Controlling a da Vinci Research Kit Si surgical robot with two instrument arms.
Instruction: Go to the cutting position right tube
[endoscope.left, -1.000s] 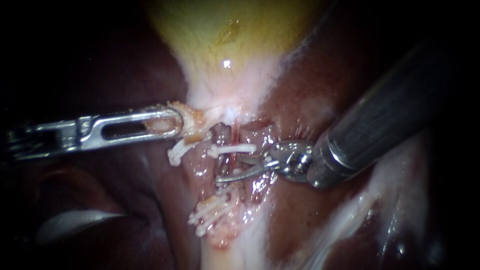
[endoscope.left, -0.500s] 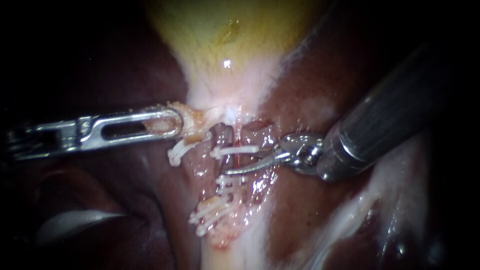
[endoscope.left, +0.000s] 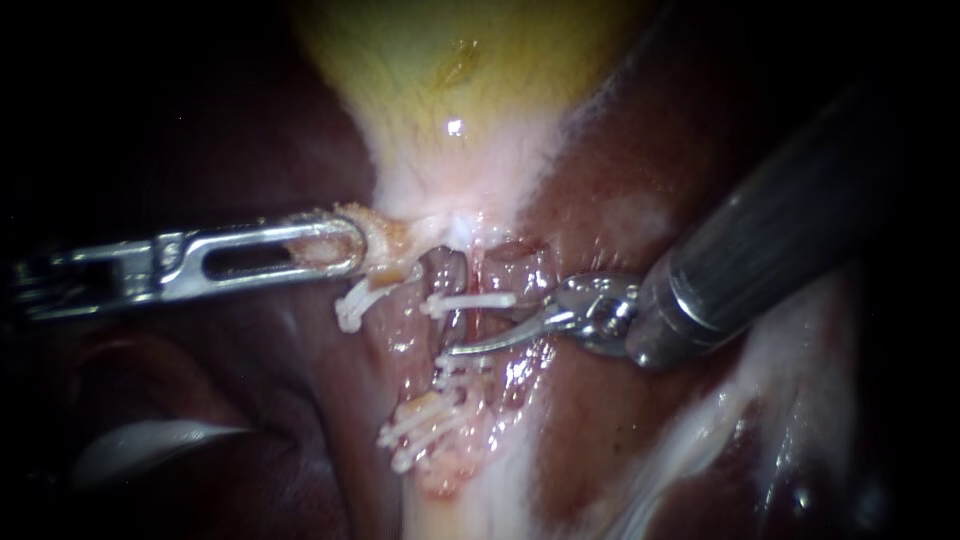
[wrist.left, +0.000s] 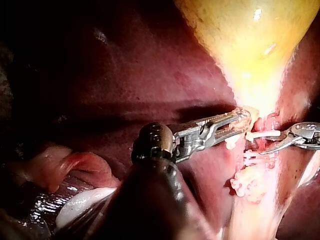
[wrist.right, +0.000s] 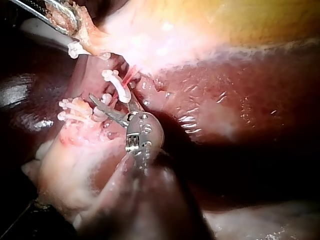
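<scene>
Endoscope view: left instrument (endoscope.left: 345, 245) pincer clamped on gallbladder (endoscope.left: 450, 80); right instrument (endoscope.left: 465, 335) pincer parted at tube (endoscope.left: 469, 318).

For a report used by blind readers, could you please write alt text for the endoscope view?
The right instrument, entering from the upper right, holds open blades at a reddish tube between white clips. The left instrument grips pale tissue below the yellow gallbladder, over dark liver.

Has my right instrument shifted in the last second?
Yes. The right instrument has backed slightly up and right, away from the lower clips.
</scene>
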